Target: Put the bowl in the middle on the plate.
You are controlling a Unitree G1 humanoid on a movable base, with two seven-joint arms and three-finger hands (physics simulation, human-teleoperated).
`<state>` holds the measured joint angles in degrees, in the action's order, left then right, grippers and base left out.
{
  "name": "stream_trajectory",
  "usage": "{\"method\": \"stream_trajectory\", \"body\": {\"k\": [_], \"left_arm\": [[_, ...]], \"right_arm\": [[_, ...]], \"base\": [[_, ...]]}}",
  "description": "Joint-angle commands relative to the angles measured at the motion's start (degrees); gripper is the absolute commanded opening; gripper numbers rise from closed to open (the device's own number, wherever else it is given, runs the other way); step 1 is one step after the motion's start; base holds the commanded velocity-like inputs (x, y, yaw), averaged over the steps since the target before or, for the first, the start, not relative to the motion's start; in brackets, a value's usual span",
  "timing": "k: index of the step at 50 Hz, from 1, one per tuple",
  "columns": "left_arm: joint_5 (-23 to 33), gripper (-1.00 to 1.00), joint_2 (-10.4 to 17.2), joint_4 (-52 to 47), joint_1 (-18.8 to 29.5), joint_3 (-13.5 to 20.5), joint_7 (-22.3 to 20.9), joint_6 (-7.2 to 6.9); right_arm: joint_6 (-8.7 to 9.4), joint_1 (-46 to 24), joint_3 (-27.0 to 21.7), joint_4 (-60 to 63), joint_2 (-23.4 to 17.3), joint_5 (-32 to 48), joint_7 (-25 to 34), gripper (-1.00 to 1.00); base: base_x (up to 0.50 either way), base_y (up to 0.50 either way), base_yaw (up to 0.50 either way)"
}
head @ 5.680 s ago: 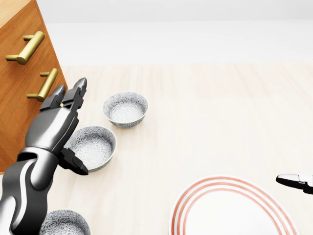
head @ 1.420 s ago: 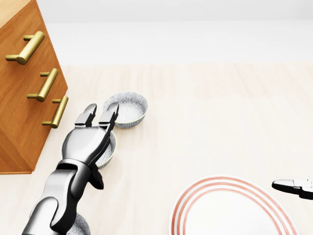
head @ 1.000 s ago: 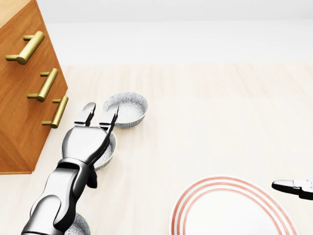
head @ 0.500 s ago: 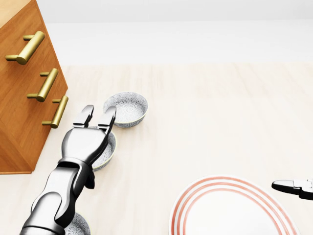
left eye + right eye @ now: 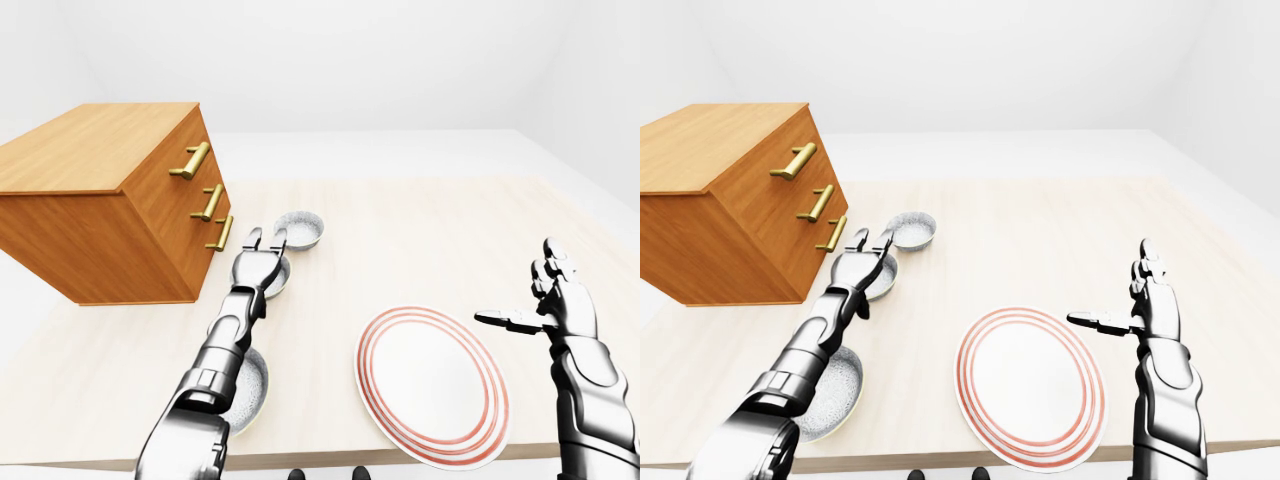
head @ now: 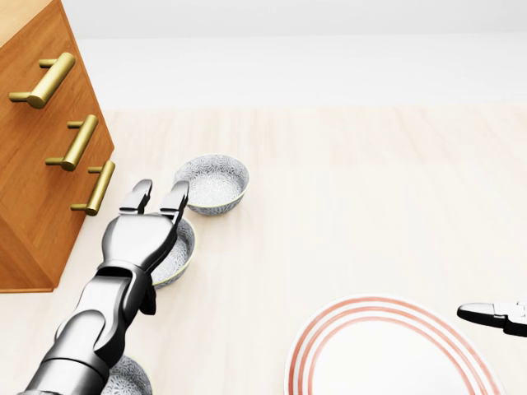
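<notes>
Left hand (image 6: 140, 239), fingers outstretched and unclenched, hides most of the middle bowl (image 6: 181, 251), only its right rim showing. The round bowl sits upright, mouth up, on the counter (image 6: 370, 189), left of the plate (image 6: 387, 362); right hand (image 5: 553, 300) splayed.

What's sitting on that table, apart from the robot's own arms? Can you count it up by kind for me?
Patterned bowls: 3 (top bowl, middle bowl, bottom bowl)
Red-ringed plate: 1
Wooden drawer chest: 1
Total: 5
</notes>
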<state>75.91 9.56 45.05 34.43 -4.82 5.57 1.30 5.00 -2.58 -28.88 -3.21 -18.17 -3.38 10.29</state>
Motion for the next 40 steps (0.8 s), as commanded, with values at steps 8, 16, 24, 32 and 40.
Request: {"method": "stream_trajectory", "body": {"k": [8, 16, 24, 32, 40], "left_arm": [[-1.6, 1.00, -0.1, 6.5, 2.1, -0.9, 3.4, 0.28], [-1.9, 1.00, 0.2, 6.2, 3.2, -0.7, 2.2, 0.11], [-1.8, 1.00, -0.1, 7.2, 3.5, -0.9, 2.7, 0.07], [-1.5, 1.00, -0.4, 8.2, 5.2, -1.1, 2.4, -0.21], [-1.8, 1.00, -0.3, 10.2, 6.2, -1.1, 3.3, -0.09]], "right_arm": [[0.00, -0.1, -0.1, -0.4, 0.0, 0.1, 0.1, 1.00], [0.00, 0.3, -0.1, 0.6, 0.1, 0.0, 0.1, 1.00], [0.00, 0.1, -0.1, 0.1, 0.1, 0.2, 0.2, 1.00], [0.00, 0.1, -0.2, 0.3, 0.1, 0.2, 0.4, 1.00], [0.00, 0.2, -0.2, 0.8, 0.2, 0.2, 0.4, 1.00]], "base": [[0.00, 0.00, 0.00], [0.00, 0.00, 0.00], [0.00, 0.00, 0.00], [0.00, 0.00, 0.00], [0.00, 0.00, 0.00]]}}
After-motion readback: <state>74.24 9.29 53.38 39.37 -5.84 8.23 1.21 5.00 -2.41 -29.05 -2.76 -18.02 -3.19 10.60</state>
